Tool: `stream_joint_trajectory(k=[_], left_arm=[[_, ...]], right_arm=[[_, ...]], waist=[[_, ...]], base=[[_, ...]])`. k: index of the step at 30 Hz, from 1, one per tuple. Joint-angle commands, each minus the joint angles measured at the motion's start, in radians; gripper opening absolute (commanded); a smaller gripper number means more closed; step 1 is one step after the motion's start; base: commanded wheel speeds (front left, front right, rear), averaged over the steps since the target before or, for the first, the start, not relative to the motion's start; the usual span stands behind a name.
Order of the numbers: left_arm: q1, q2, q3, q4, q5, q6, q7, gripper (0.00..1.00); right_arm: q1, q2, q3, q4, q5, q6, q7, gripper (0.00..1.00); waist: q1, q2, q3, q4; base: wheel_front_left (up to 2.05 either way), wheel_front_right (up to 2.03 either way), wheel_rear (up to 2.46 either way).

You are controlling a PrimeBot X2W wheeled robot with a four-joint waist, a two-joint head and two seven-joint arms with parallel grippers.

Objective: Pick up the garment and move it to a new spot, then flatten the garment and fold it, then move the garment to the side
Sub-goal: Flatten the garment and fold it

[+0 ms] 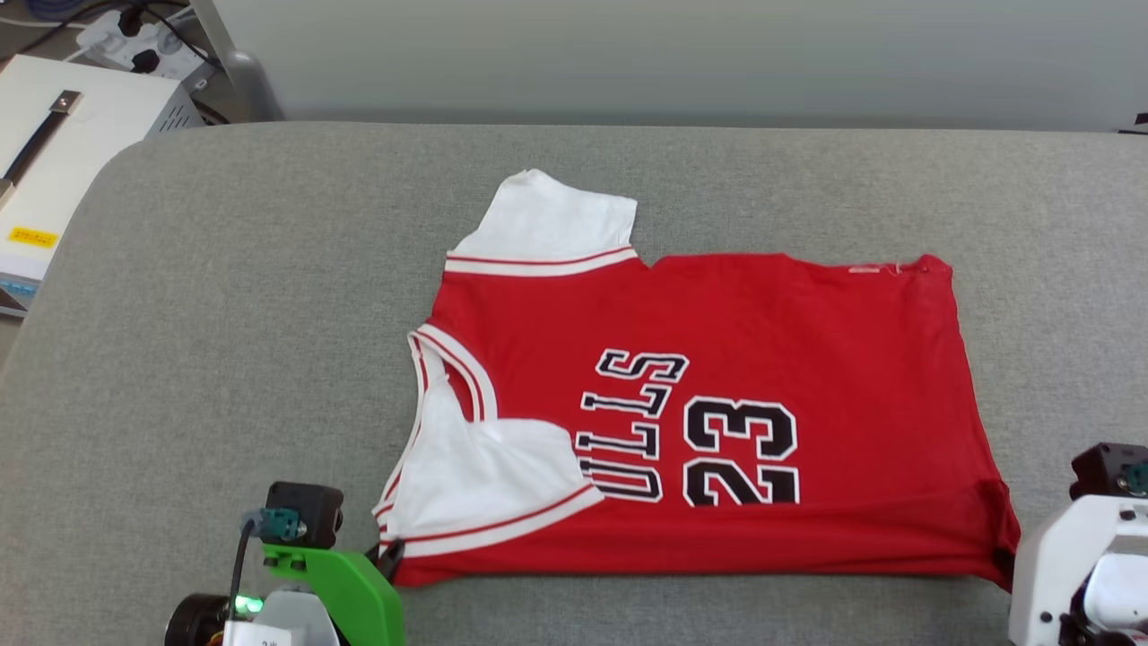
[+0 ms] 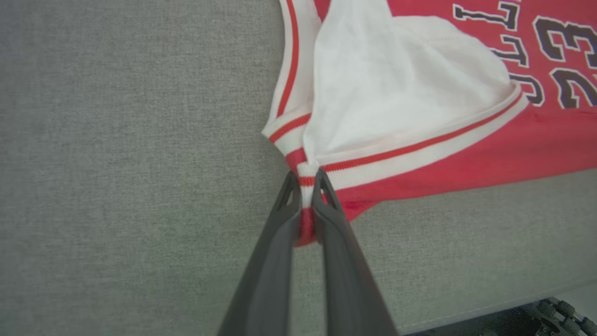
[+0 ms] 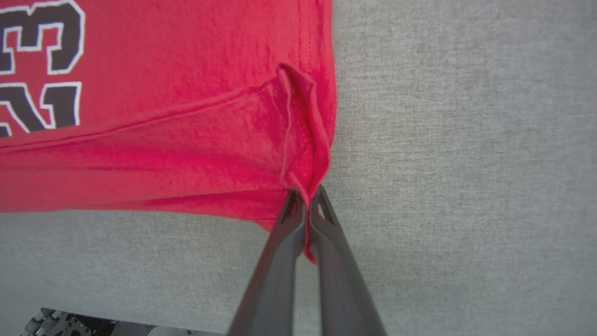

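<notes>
1. Garment [image 1: 762, 314]: spread front-up near the middle of the grey fabric desk [image 1: 224, 314], collar end to the left, hem to the right, print reading sideways.
2. Far left, off the desk: white box [image 1: 63, 152] bearing a yellow label [image 1: 33, 237].
3. Lower left: left fingers [image 1: 391, 558] touching the garment's near left corner. Seen from the left wrist view, pressed together and clamped on the white-and-red striped trim [image 2: 305, 179] at that corner, with a bit of red cloth squeezed in the gap.
4. Just right of that: near sleeve [image 1: 484, 475], white, folded in over the chest and covering the start of the black lettering [image 1: 628, 422]. Far sleeve [image 1: 556, 220] sticking out toward the desk's far edge.
5. Middle: "23" [image 1: 740, 453] beside the lettering. Red cloth mostly smooth, with a long crease along the near edge.
6. Lower right: right fingers [image 3: 284, 228] closed tight, pinching the near hem corner [image 3: 303, 186], with the cloth drawn into a raised fold running to the tips. In the head view, white right arm [image 1: 1067, 556] just beside that corner.
</notes>
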Motion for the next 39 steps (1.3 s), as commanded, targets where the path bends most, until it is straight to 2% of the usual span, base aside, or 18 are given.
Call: stream_joint_trajectory(k=[1, 7, 10, 23, 24, 25, 26, 33, 39], left_arm=[[0.023, 0.018, 0.001, -0.006, -0.014, 0.012, 0.007, 0.0], [0.045, 0.033, -0.009, -0.023, -0.022, 0.018, 0.031, 0.0], [0.037, 0.022, -0.013, -0.008, -0.025, 0.01, 0.028, 0.0], [-0.012, -0.022, -0.037, 0.104, -0.021, -0.039, 0.012, 0.0], [-0.014, -0.025, -0.038, 0.11, -0.021, -0.041, 0.009, 0.27], [-0.016, -0.027, -0.038, 0.115, -0.02, -0.041, 0.007, 0.74], [-0.016, -0.028, -0.039, 0.12, -0.019, -0.042, 0.004, 1.0], [-0.032, -0.042, -0.015, 0.123, 0.002, -0.042, -0.081, 1.0], [-0.063, -0.074, 0.036, 0.104, 0.045, -0.068, -0.279, 1.0]], right_arm=[[0.027, -0.012, -0.013, -0.024, 0.006, -0.001, 0.019, 0.0], [0.087, 0.009, -0.043, -0.101, 0.009, -0.001, 0.079, 0.0], [0.093, 0.017, -0.043, -0.105, 0.004, -0.001, 0.091, 0.0], [0.034, 0.018, -0.006, 0.005, -0.001, -0.001, 0.02, 0.0], [0.032, 0.018, -0.004, 0.013, 0.001, -0.001, 0.016, 0.04], [0.03, 0.017, -0.001, 0.016, 0.001, -0.001, 0.008, 0.47], [0.027, 0.018, -0.001, 0.021, 0.003, -0.001, -0.001, 1.0], [0.007, -0.006, 0.004, 0.005, 0.015, -0.001, -0.103, 1.0], [-0.015, -0.034, 0.035, -0.043, 0.053, -0.001, -0.274, 1.0]], waist=[[0.0, -0.0001, -0.009, -0.001], [0.0, -0.0001, 0.004, -0.008], [0.0, -0.0001, 0.016, -0.012], [0.0, -0.0001, 0.049, -0.016], [0.0, -0.0001, 0.048, -0.014], [0.0, -0.0001, 0.044, -0.014], [0.0, -0.0001, 0.039, -0.013], [0.0, -0.0001, -0.009, -0.017], [0.0, -0.0001, -0.048, -0.028]], base=[[0.0, 0.0, 0.0], [0.0, 0.0, 0.0], [0.0, 0.0, 0.0], [0.0, 0.0, 0.0], [0.0, 0.0, 0.0], [0.0, 0.0, 0.0], [0.0, 0.0, 0.0], [0.0, 0.0, 0.0], [0.0, 0.0, 0.0]])
